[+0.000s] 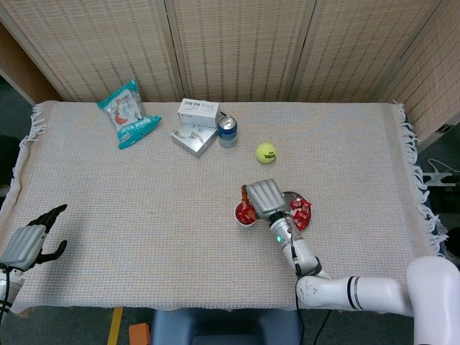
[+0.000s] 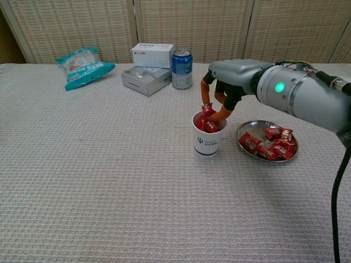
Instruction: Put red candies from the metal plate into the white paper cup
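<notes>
Right hand (image 2: 220,92) hides whether its candy (image 2: 208,109) touches the cup (image 2: 208,141)

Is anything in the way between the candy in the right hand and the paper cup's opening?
Nothing visible. The right hand pinches a red candy directly over the white paper cup, whose mouth is open, with only candies already inside. The metal plate sits beside the cup, apart from the path.

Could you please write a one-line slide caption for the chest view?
Right hand lowers a red candy into the paper cup beside the metal plate.
</notes>
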`<action>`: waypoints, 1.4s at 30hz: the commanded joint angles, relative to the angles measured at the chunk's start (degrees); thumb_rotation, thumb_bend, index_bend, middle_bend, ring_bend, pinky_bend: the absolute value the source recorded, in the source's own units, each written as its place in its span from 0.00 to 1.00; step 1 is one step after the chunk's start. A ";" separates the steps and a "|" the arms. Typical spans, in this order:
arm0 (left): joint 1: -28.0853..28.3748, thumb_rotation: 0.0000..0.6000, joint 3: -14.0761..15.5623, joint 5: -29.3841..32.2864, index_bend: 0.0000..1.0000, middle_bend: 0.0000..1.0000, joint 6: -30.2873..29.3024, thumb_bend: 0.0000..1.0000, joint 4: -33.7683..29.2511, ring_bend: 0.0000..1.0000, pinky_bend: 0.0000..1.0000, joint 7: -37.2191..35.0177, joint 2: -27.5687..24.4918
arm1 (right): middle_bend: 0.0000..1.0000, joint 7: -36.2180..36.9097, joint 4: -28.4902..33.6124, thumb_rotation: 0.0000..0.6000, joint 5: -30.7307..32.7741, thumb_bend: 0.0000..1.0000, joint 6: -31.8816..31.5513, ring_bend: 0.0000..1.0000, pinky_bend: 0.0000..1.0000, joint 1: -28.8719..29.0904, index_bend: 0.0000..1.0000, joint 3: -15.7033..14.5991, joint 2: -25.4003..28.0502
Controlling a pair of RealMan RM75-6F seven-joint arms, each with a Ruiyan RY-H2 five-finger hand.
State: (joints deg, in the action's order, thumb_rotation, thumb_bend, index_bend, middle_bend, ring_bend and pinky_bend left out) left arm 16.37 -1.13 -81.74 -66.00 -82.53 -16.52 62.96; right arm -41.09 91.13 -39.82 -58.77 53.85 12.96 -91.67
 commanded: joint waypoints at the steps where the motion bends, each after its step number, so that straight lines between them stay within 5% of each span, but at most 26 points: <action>1: 0.04 1.00 0.00 -0.04 0.00 0.09 0.05 0.45 0.03 0.14 0.25 -0.04 0.01 | 0.86 -0.64 0.43 1.00 0.58 0.18 -0.18 0.80 1.00 0.11 0.43 -0.59 0.48; 8: 0.09 1.00 0.04 -0.02 0.00 0.09 0.14 0.45 -0.10 0.14 0.25 0.36 0.13 | 0.86 -0.90 2.95 1.00 1.45 0.18 -0.43 0.79 1.00 -0.16 0.31 -1.37 2.98; 22: 0.15 1.00 0.06 0.08 0.00 0.09 0.22 0.45 -0.32 0.14 0.25 1.33 0.36 | 0.86 6.45 4.35 1.00 -3.45 0.18 -1.76 0.79 1.00 -6.94 0.28 -5.93 10.07; 31: 0.25 1.00 0.02 0.62 0.00 0.09 0.62 0.45 -0.56 0.14 0.25 2.38 0.59 | 0.86 8.19 -1.88 1.00 -4.23 0.18 2.28 0.79 1.00 -8.37 0.31 -8.92 7.36; 42: 0.18 1.00 -0.12 0.71 0.00 0.09 0.58 0.45 -0.13 0.14 0.25 1.33 0.36 | 0.86 8.10 -6.50 1.00 -3.30 0.18 6.36 0.79 1.00 -6.80 0.33 -8.40 2.59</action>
State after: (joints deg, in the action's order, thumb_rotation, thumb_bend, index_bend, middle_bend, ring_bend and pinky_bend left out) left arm 16.54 -1.26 -81.03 -65.43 -82.68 -15.19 63.33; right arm -32.79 84.89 -43.36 -52.66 46.86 4.57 -88.80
